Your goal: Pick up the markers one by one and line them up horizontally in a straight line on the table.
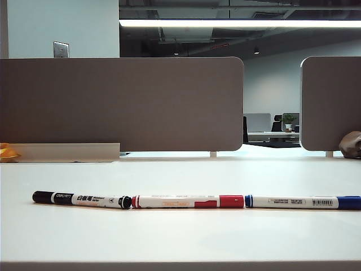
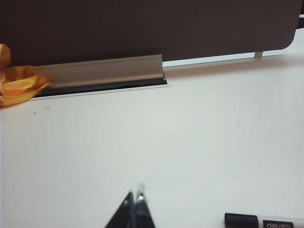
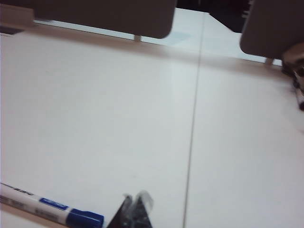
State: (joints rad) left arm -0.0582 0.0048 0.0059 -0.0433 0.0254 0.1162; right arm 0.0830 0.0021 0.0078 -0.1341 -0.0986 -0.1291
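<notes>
Three markers lie end to end in a row across the white table [image 1: 180, 231] in the exterior view: the black marker [image 1: 82, 199] on the left, slightly tilted, the red marker [image 1: 189, 201] in the middle, the blue marker [image 1: 302, 202] on the right. Neither gripper shows in that view. My left gripper [image 2: 134, 194] is shut and empty, with the black marker's cap [image 2: 242, 221] lying on the table a little to one side of it. My right gripper [image 3: 134, 198] is shut and empty, and the blue marker's end [image 3: 71, 213] lies on the table close beside its tips.
Grey-brown divider panels [image 1: 121, 101] stand along the table's far edge, with a second panel [image 1: 331, 101] at the right. A metal cable tray [image 2: 102, 71] and a yellow-orange object [image 2: 14, 85] sit at the back left. A brownish object [image 1: 351, 144] rests at the far right.
</notes>
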